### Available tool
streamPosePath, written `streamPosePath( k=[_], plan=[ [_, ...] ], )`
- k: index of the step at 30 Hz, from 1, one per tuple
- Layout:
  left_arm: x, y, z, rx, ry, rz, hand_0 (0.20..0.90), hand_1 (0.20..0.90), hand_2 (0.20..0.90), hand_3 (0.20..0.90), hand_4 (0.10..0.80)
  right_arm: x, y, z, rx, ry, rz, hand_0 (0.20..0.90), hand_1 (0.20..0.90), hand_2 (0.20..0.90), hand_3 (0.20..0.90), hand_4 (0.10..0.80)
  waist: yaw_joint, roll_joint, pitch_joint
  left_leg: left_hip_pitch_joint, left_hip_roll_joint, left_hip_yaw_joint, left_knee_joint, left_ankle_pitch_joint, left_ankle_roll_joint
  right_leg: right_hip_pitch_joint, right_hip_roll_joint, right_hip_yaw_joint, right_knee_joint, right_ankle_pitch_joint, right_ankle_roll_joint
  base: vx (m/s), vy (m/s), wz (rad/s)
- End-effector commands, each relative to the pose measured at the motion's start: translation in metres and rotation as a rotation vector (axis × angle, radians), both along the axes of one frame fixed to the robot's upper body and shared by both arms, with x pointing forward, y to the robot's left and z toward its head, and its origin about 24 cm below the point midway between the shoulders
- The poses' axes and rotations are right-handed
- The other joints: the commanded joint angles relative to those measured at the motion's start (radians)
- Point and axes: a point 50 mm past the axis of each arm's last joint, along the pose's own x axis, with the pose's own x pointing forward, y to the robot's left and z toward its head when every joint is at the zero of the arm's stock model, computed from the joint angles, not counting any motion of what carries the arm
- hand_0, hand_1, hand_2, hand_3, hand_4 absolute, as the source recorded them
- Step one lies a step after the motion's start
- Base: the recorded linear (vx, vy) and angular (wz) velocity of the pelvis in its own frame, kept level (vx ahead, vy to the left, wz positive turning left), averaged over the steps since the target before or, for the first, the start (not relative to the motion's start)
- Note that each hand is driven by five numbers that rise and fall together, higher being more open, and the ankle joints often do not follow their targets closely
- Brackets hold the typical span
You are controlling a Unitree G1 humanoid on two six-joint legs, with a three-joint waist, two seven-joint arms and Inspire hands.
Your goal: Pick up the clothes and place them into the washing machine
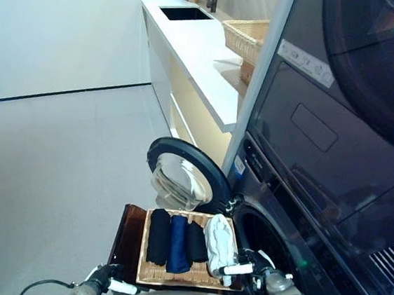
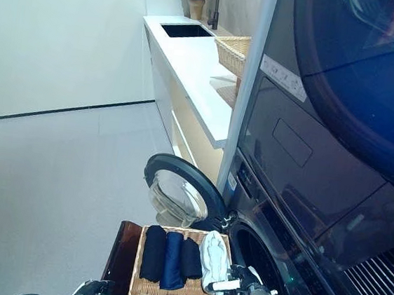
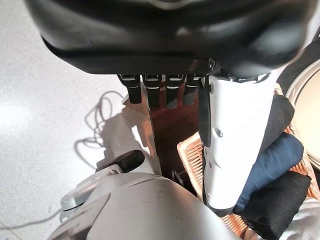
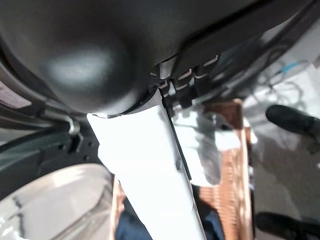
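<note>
The rolled clothes [image 1: 180, 243] lie in the basket [image 1: 143, 272] by the open washing machine [image 1: 271, 247] — soft, light, best grabbed mid-roll — right hand [image 1: 253, 266] by the white roll [image 1: 219, 240], left hand [image 1: 102, 278] low, both with fingers loose and empty.

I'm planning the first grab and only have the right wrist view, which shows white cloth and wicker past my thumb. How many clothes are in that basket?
Observer: Four, rolled and lying side by side in the wicker basket: a black roll, a blue roll, a second black roll and the white roll, which lies nearest the machine.
Operator: Is the washer ready to load?
Observer: Yes. The round door stands swung open beyond the basket, and the drum opening lies right beside the right hand.
</note>
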Motion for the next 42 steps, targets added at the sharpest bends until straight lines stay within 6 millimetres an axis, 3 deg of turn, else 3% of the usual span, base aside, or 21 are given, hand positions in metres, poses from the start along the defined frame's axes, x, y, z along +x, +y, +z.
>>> streamPosePath(
  k=[1,4,5,6,9,16,26,28,35,40,41,42],
  plan=[
    [0.038,0.017,0.013,0.054,-0.103,0.023,0.900,0.900,0.900,0.900,0.800,0.046,-0.005,0.023,-0.063,-0.139,0.044,0.900,0.900,0.900,0.900,0.800,0.023,-0.025,0.020,-0.067,-0.025,-0.036,0.025,-0.034,-0.052,0.039,-0.021,0.013,0.019,-0.073,0.012,0.000,0.000,0.04],
    [0.038,0.017,0.013,0.054,-0.103,0.023,0.900,0.900,0.900,0.900,0.800,0.046,-0.005,0.023,-0.063,-0.139,0.044,0.900,0.900,0.900,0.900,0.800,0.023,-0.025,0.020,-0.067,-0.025,-0.036,0.025,-0.034,-0.052,0.039,-0.021,0.013,0.019,-0.073,0.012,-0.065,0.004,0.03],
    [0.052,0.013,0.016,0.048,-0.155,0.034,0.900,0.900,0.900,0.900,0.800,0.067,-0.007,0.035,-0.099,-0.199,0.049,0.900,0.900,0.900,0.900,0.800,0.028,-0.007,0.071,-0.133,-0.032,-0.045,0.055,-0.025,-0.051,-0.016,-0.031,0.011,0.035,-0.066,0.009,-0.640,0.102,0.04],
    [0.082,-0.007,0.025,-0.009,-0.279,0.022,0.900,0.900,0.900,0.900,0.800,0.117,-0.030,0.077,-0.254,-0.322,0.023,0.900,0.900,0.900,0.900,0.800,0.056,0.057,0.175,-0.291,-0.054,-0.067,0.121,-0.004,-0.044,-0.170,-0.065,0.006,0.112,-0.048,0.001,-0.711,0.143,0.01],
    [0.091,-0.014,0.030,-0.036,-0.344,0.011,0.900,0.900,0.900,0.900,0.800,0.148,-0.051,0.116,-0.389,-0.415,-0.028,0.900,0.900,0.900,0.900,0.800,0.094,0.098,0.221,-0.380,-0.062,-0.062,0.155,0.009,-0.039,-0.260,-0.081,0.020,0.161,-0.044,-0.004,-0.232,0.105,0.00],
    [0.097,-0.019,0.032,-0.036,-0.376,0.012,0.900,0.900,0.900,0.900,0.800,0.170,-0.063,0.151,-0.494,-0.499,-0.056,0.900,0.900,0.900,0.900,0.800,0.114,0.128,0.259,-0.435,-0.072,-0.051,0.190,0.008,-0.041,-0.297,-0.089,0.030,0.174,-0.043,-0.005,0.008,0.053,0.07],
    [0.111,-0.022,0.039,-0.028,-0.437,0.019,0.900,0.900,0.900,0.900,0.800,0.181,-0.064,0.168,-0.545,-0.559,-0.050,0.900,0.900,0.900,0.900,0.800,0.119,0.139,0.267,-0.480,-0.081,-0.042,0.203,0.005,-0.045,-0.326,-0.093,0.034,0.160,-0.034,-0.007,0.020,0.014,0.02],
    [0.113,-0.023,0.040,-0.031,-0.450,0.022,0.900,0.900,0.900,0.900,0.800,0.182,-0.064,0.170,-0.557,-0.566,-0.049,0.900,0.900,0.900,0.900,0.800,0.123,0.139,0.269,-0.475,-0.078,-0.048,0.207,-0.022,-0.053,-0.323,-0.089,0.042,0.163,-0.056,0.000,0.063,-0.027,-0.03],
    [0.122,-0.028,0.047,-0.042,-0.512,0.026,0.900,0.900,0.900,0.900,0.800,0.191,-0.069,0.190,-0.634,-0.612,-0.056,0.900,0.900,0.900,0.900,0.800,0.134,0.167,0.305,-0.532,-0.080,-0.048,0.219,-0.010,-0.053,-0.385,-0.093,0.051,0.194,-0.059,-0.005,-0.030,0.018,-0.01],
    [0.120,-0.026,0.045,-0.018,-0.505,0.035,0.900,0.900,0.900,0.900,0.800,0.192,-0.064,0.188,-0.653,-0.618,-0.032,0.900,0.900,0.900,0.900,0.800,0.131,0.168,0.312,-0.552,-0.081,-0.051,0.231,-0.009,-0.052,-0.407,-0.092,0.057,0.206,-0.061,-0.009,-0.001,0.003,0.01],
    [0.118,-0.025,0.044,-0.008,-0.497,0.035,0.900,0.900,0.900,0.900,0.800,0.191,-0.062,0.185,-0.652,-0.613,-0.023,0.639,0.639,0.639,0.639,0.614,0.130,0.167,0.311,-0.553,-0.080,-0.052,0.231,-0.008,-0.052,-0.407,-0.091,0.056,0.206,-0.062,-0.009,0.000,0.000,0.00],
    [0.118,-0.025,0.044,-0.008,-0.497,0.035,0.900,0.900,0.900,0.900,0.800,0.191,-0.062,0.185,-0.652,-0.612,-0.023,0.491,0.491,0.491,0.491,0.508,0.130,0.167,0.311,-0.553,-0.080,-0.052,0.231,-0.008,-0.052,-0.407,-0.091,0.056,0.206,-0.062,-0.009,0.000,0.000,0.00]
  ],
)
